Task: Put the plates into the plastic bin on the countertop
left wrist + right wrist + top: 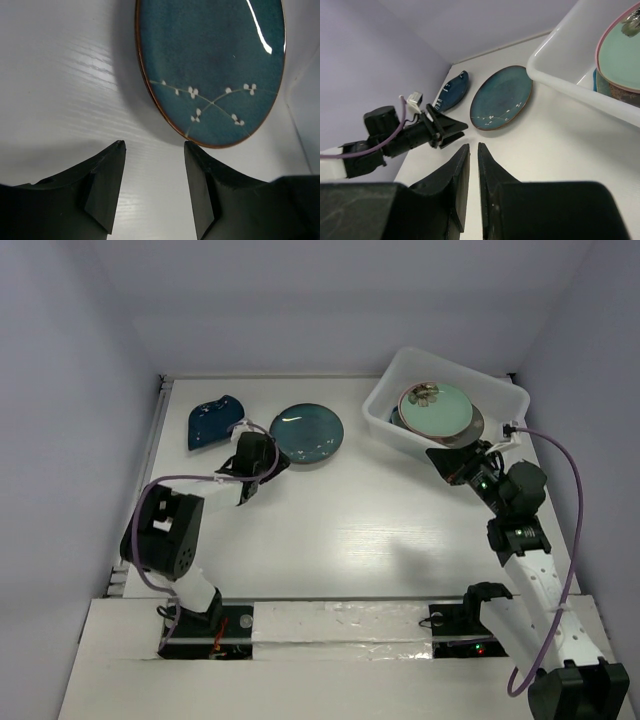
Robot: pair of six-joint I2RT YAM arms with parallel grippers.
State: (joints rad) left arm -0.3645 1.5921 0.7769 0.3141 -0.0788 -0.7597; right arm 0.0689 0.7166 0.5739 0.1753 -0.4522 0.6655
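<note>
In the bin at the far right of the bench, stacked plates hide one another. Only the pale green top plate shows well, and the decoration on it is a painted flower. A dark teal plate with white sprigs lies far-centre beside a navy leaf dish; the left end effector gapes empty at its near edge, and the right end effector, near the bin, is pinched closed on nothing.

Plain pale lavender panels close in the work area on three sides: a back wall meets a left wall and a right wall at softly shadowed corners. A narrow pale rail runs along the left wall's foot.
</note>
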